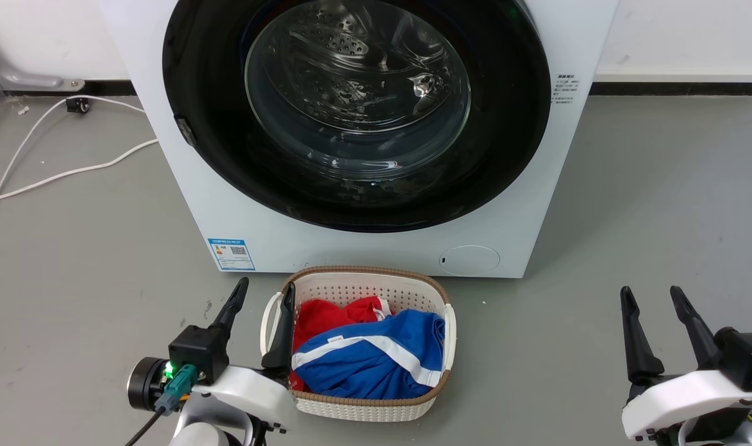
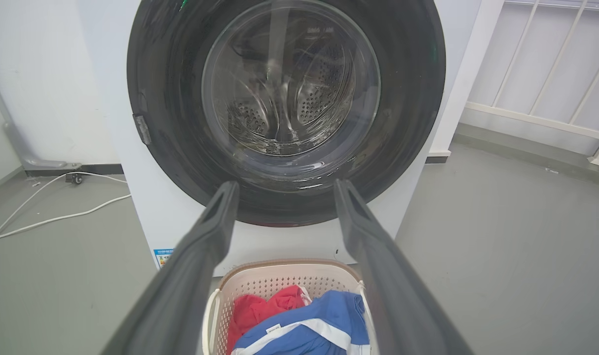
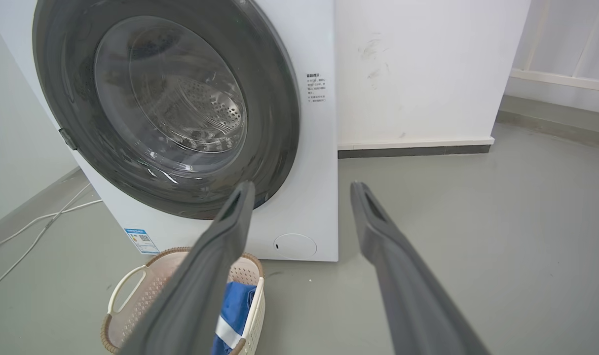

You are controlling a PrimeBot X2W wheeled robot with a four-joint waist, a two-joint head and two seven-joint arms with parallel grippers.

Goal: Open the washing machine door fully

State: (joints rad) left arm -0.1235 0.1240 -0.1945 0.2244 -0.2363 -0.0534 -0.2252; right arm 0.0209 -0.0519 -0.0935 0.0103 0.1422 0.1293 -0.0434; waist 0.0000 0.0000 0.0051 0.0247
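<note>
The washing machine door (image 1: 506,142) is a big glossy black disc with a bulging glass window, lying flat and closed against the white machine front; it also shows as the door (image 2: 408,98) and the door (image 3: 275,98). A small latch piece sits at its left edge. My left gripper (image 1: 266,286) stands open at the lower left, beside the basket's left handle, well short of the door. My right gripper (image 1: 651,292) stands open at the lower right over bare floor. Both hold nothing, as the left gripper (image 2: 285,185) and right gripper (image 3: 302,186) views confirm.
A white laundry basket (image 1: 435,291) with red and blue clothes stands on the floor right in front of the machine. White cables (image 1: 72,170) trail on the floor at the left. A small round white flap (image 1: 469,260) sits low on the machine. Grey floor stretches to the right.
</note>
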